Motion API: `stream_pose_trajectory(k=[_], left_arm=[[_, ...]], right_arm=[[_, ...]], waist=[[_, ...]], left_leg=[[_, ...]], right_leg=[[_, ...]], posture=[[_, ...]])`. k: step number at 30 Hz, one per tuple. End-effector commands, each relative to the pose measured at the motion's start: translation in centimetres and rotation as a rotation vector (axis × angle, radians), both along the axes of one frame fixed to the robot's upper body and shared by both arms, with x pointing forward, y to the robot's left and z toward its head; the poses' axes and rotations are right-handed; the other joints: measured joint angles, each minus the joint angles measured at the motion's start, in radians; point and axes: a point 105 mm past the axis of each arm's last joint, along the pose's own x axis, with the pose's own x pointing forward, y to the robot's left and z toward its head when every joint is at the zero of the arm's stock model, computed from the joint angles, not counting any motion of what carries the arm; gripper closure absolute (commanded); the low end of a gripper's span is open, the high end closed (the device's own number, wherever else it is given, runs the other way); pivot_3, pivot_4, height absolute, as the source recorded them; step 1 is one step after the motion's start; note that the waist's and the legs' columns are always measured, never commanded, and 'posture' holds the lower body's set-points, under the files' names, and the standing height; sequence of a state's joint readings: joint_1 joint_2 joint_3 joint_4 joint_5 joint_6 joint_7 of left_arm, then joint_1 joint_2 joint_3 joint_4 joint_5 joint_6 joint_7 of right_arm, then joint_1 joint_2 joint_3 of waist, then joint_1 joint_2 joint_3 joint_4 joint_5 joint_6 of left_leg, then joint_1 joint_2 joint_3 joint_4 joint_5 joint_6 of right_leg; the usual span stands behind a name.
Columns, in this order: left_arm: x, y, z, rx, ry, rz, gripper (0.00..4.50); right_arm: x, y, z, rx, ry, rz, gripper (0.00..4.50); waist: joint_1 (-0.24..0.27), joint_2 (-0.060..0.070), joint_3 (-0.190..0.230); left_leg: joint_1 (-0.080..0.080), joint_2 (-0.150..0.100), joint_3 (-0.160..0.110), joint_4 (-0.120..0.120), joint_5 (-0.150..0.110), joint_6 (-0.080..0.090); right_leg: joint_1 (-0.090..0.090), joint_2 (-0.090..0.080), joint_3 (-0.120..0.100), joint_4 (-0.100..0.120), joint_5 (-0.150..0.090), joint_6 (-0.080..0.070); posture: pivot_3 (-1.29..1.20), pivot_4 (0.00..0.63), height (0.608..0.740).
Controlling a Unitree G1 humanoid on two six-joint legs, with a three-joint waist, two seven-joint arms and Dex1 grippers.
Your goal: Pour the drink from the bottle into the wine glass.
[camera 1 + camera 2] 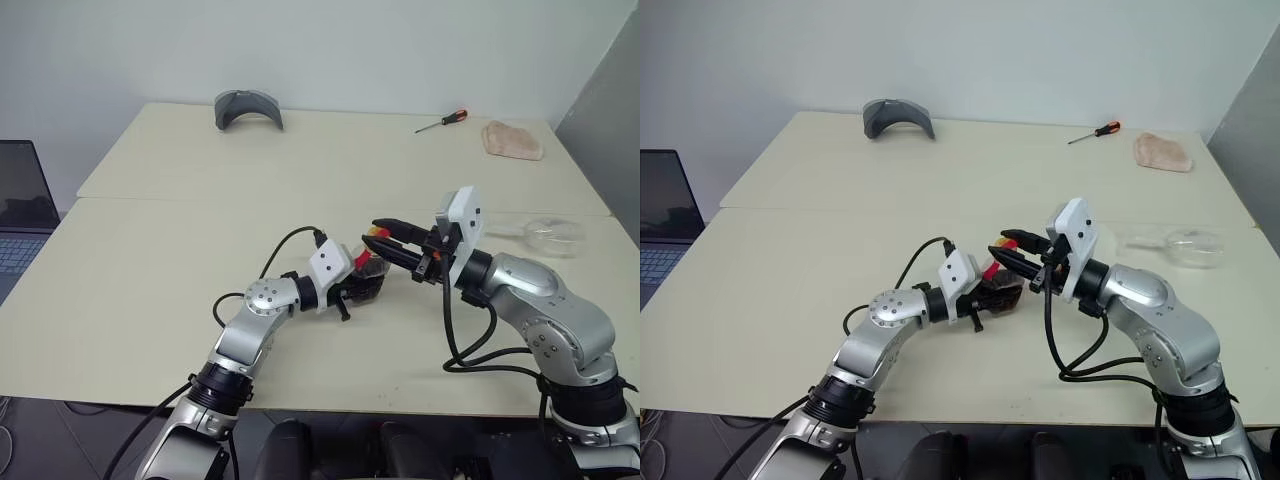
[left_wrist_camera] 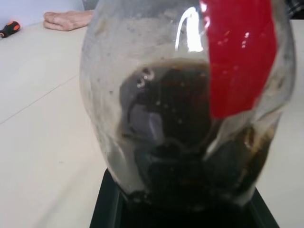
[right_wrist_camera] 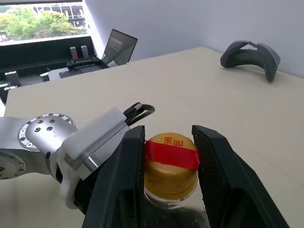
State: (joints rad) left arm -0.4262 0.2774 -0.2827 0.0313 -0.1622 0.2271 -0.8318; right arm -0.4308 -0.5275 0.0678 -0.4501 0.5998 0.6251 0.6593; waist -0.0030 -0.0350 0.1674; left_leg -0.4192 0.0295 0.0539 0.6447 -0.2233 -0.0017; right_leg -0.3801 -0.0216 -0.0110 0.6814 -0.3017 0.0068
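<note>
Left gripper (image 1: 362, 283) clamped tight round the bottle (image 1: 371, 275), holding it steady just above the worktop (image 1: 150, 260), probably so the yellow cap (image 3: 171, 164) can come off. Right gripper (image 3: 168, 156) reaching in from the bottle's far side, fingers (image 3: 124, 166) straddling the cap, touching or nearly so. Drink (image 2: 180, 142) sitting dark in the bottle's belly. Wine glass (image 1: 545, 236) lying tipped over, well right of the bottle.
</note>
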Motion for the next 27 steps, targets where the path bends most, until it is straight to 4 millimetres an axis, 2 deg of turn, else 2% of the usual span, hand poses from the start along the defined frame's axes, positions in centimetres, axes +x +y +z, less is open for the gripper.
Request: stream_pose_trajectory(k=[1, 4, 9, 15, 21, 24, 27], left_arm=[[-2.3, -1.7, 3.6, -0.077, -0.072, -0.176, 3.6], [-3.3, -1.9, 3.8, -0.075, -0.052, -0.244, 3.62], [-3.6, -1.9, 3.8, -0.062, -0.048, -0.28, 3.63], [-2.2, -2.0, 3.8, -0.084, -0.064, -0.204, 3.63], [-1.3, -2.5, 3.9, -0.101, -0.085, -0.166, 3.64], [-1.0, -2.5, 3.9, -0.11, -0.083, -0.16, 3.65], [-0.7, -2.6, 4.1, -0.126, -0.075, -0.149, 3.65]], right_arm=[[0.9, -1.0, 0.7, -0.089, -0.061, 0.093, 3.3], [1.5, -1.7, 0.6, -0.15, -0.03, 0.198, 3.3], [2.0, -2.4, 0.3, -0.227, 0.012, 0.277, 3.3], [0.1, -2.1, 1.7, -0.094, 0.052, 0.268, 3.3], [-2.2, -2.5, 3.6, 0.064, -0.034, 0.046, 1.23], [-3.1, -2.3, 3.8, 0.11, -0.039, -0.035, 0.13], [-3.8, -2.5, 3.5, 0.154, -0.049, -0.164, 0.0]], waist=[[-0.001, 0.0, 0.001], [-0.003, 0.001, 0.001], [-0.001, 0.002, 0.002], [0.001, 0.002, 0.002], [0.005, 0.002, 0.002], [-0.004, 0.003, 0.002], [0.0, 0.003, 0.002]], left_leg=[[0.0, 0.0, 0.0, 0.0, 0.0, 0.0], [0.0, 0.0, 0.0, 0.0, 0.0, 0.0], [0.0, 0.001, -0.001, 0.0, 0.0, 0.0], [-0.001, 0.001, -0.001, 0.0, 0.0, 0.0], [-0.002, 0.0, -0.002, 0.001, 0.0, 0.0], [-0.001, 0.0, -0.001, 0.001, 0.0, 0.0], [-0.001, 0.001, -0.003, 0.0, 0.0, 0.0]], right_leg=[[0.0, 0.0, 0.0, 0.0, 0.0, 0.0], [0.0, 0.001, 0.0, 0.0, 0.0, 0.0], [0.0, 0.001, 0.0, 0.0, 0.0, 0.0], [0.0, 0.0, 0.0, 0.0, 0.0, 0.0], [0.0, 0.0, -0.001, 0.0, 0.0, 0.0], [0.0, 0.0, 0.0, 0.0, 0.0, 0.0], [0.0, 0.001, -0.002, 0.0, 0.0, 0.0]], posture=[[0.0, 0.15, 0.74], [0.0, 0.15, 0.74], [0.0, 0.15, 0.74], [0.0, 0.15, 0.74], [0.0, 0.15, 0.74], [0.0, 0.15, 0.74], [0.0, 0.15, 0.74]])
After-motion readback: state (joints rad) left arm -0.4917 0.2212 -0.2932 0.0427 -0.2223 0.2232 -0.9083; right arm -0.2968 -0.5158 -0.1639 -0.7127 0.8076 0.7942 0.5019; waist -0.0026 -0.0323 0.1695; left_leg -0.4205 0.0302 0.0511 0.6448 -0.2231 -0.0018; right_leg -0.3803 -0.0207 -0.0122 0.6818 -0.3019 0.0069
